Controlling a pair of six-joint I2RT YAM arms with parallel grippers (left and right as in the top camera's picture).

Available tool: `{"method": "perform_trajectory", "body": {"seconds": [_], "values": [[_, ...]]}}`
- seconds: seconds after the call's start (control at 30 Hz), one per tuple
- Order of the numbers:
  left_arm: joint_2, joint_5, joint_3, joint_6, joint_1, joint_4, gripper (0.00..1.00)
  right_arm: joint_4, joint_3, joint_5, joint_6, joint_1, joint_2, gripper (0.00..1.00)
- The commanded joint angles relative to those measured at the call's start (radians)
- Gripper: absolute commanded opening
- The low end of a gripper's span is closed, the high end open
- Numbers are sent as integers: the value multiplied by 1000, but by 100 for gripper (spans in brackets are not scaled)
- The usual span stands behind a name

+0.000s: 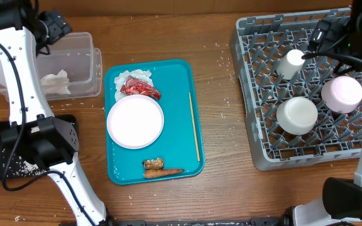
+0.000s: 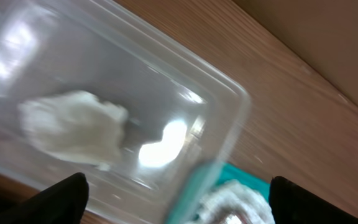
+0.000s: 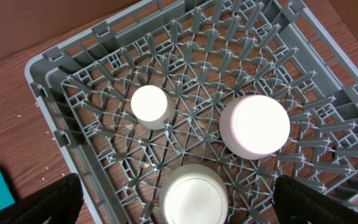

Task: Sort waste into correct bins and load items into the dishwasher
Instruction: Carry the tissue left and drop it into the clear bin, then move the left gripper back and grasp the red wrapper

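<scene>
1. Left gripper (image 2: 179, 196), fingers apart and empty, hangs over the clear bin (image 1: 95, 63) at far left, with a tissue (image 1: 56, 81) inside.
2. The red wrapper (image 1: 139, 88) lies lengthwise left-right on the tray (image 1: 181, 81), right of that gripper and nearer it than the other arm. Only the overhead view shows it.
3. Right gripper (image 3: 179, 199), fingers apart and empty, hovers above the rack (image 1: 247, 94).

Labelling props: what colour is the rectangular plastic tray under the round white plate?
The rectangular tray is teal; clearest overhead.
</scene>
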Motion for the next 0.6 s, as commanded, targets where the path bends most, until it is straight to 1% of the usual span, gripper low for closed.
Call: {"method": "perform_trajectory", "body": {"seconds": [0.0,0.03,0.13,0.2,0.3,0.4,0.47,0.57], "values": [[18,385,8,154,-48,-31,92,3,2,7,8,0,0,100],[18,404,8,181,-66,-43,92,3,2,7,8,0,0,100],[18,394,7,244,-132,-82,92,4,2,7,8,0,0,100],[18,382,0,294,-187,-100,95,4,2,7,7,0,0,100],[23,264,-18,283,-266,-97,95,4,2,7,8,0,0,100],[48,148,-19,244,-333,-97,95,4,2,7,7,0,0,100],[72,119,-19,211,-372,-98,95,4,2,7,7,0,0,100],[112,107,-19,209,-411,-105,94,3,2,7,7,0,0,100]]}}
